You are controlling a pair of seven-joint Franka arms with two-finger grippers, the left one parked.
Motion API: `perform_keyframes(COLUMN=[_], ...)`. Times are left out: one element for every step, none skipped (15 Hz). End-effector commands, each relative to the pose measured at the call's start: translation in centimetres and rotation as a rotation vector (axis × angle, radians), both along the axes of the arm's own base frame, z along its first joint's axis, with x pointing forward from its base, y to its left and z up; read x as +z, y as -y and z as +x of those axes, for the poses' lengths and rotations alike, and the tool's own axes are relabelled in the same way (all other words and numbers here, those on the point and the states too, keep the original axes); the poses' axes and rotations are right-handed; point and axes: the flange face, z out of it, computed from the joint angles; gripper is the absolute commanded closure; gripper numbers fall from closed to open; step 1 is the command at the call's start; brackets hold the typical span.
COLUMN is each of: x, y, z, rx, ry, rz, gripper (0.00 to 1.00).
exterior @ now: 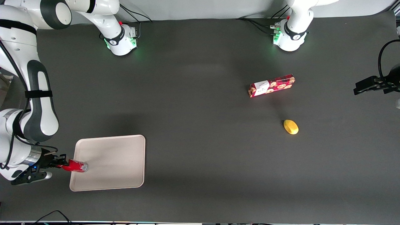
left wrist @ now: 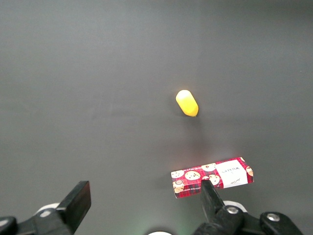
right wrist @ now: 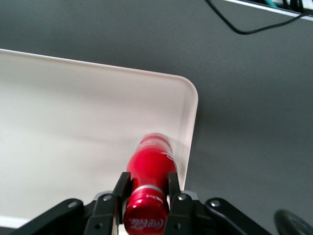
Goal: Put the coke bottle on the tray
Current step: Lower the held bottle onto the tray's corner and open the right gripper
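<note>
Dark grey table mat (exterior: 200, 131). Cream-white rectangular rimmed tray (exterior: 118, 156), toward working arm's end. Black two-finger gripper (exterior: 61, 163) clamped on neck of small red coke bottle (exterior: 75, 166); bottle over tray's edge, base inside rim.

Long red cookie box (exterior: 272, 85) and yellow oval fruit (exterior: 291, 127) lie toward parked arm's end.

front overhead, wrist views downward, probably close

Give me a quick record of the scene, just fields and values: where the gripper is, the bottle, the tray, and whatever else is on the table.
gripper: at the tray's edge toward the working arm's end, shut on the bottle
bottle: held near its cap, base over the tray inside the rim
tray: flat on the table, nothing else on it
cookie box: on the table toward the parked arm's end
yellow object: nearer the front camera than the cookie box
</note>
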Motion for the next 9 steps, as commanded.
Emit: perform_keyframes(x=[0.3, 0.3, 0.2, 0.5, 0.9, 1.6, 2.3, 3.4, 4.7], y=[-0.1, -0.1, -0.1, -0.1, -0.1, -0.1, -0.1, -0.4, -0.7], z=[0.3, 0.3, 0.3, 0.4, 0.4, 0.4, 0.4, 0.3, 0.2], rx=[-0.011, -0.014, -0.012, -0.015, -0.017, -0.015, -0.015, -0.017, -0.015], ry=[0.02, 0.02, 0.021, 0.032, 0.037, 0.046, 0.055, 0.068, 0.082], rz=[-0.013, -0.013, -0.015, -0.016, -0.015, -0.018, -0.02, -0.023, -0.027], gripper=[1.0, 0.45, 0.01, 0.0, 0.0, 0.0, 0.0, 0.0, 0.0])
